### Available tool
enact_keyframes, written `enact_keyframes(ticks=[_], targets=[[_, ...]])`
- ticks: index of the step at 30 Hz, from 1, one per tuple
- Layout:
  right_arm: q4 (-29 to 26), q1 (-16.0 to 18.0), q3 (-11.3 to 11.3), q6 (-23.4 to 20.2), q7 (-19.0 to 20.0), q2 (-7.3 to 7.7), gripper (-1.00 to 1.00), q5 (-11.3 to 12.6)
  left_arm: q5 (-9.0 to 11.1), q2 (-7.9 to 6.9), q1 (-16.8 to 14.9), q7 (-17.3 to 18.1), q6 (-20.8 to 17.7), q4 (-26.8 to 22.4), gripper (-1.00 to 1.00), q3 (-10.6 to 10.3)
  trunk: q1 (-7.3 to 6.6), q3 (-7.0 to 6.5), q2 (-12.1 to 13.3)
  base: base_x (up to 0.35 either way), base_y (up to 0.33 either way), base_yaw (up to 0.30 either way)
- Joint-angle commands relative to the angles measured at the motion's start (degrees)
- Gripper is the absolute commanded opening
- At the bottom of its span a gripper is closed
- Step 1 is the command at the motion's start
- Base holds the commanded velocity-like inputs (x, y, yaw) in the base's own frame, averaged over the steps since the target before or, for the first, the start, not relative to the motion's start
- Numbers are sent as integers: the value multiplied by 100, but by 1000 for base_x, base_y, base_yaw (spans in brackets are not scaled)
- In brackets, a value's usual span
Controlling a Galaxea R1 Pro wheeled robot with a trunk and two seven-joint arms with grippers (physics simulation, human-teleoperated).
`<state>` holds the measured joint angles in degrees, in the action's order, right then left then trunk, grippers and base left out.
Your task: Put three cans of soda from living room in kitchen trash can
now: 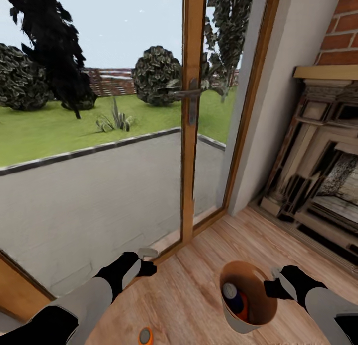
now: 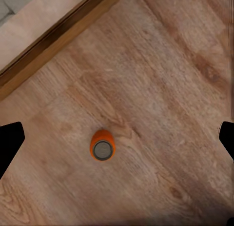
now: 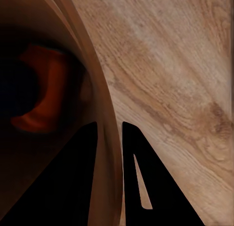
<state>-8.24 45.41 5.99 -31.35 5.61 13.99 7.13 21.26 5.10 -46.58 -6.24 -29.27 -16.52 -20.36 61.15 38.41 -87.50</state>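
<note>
Right gripper [image 3: 109, 138], forearm reaching in from 4 o'clock, is clamped on the rim of the tash can [image 1: 233, 317], which holds two cans [image 1: 234, 299]. Left gripper [image 2: 117, 138] spread wide, pointing straight down over an upright orange can [image 2: 102, 145] standing on the plank floor [image 1: 189, 295] at 6 o'clock.

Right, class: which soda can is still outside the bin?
The orange can standing upright on the plank floor, alone below the open left gripper. The other cans already lie inside the bin.
</note>
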Motion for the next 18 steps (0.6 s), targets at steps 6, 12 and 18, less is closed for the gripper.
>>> enact_keyframes(ticks=[6, 12, 18], targets=[[-3, 2, -35, -3, 28, -2, -100, 50, 1, 0, 0, 0, 0, 0, 100, -2, 0, -1, 0, 5, 2, -134], [-3, 2, -29, -1, 28, -1, -100, 37, 8, 0, 0, 1, 0, 0, 100, -8, 0, -1, 0, 164, 115, -21], [-3, 2, -28, -2, 28, -1, -100, 34, 11, 0, 0, 0, 0, 0, 100, -11, 0, -1, 0, 82, 54, -3]])
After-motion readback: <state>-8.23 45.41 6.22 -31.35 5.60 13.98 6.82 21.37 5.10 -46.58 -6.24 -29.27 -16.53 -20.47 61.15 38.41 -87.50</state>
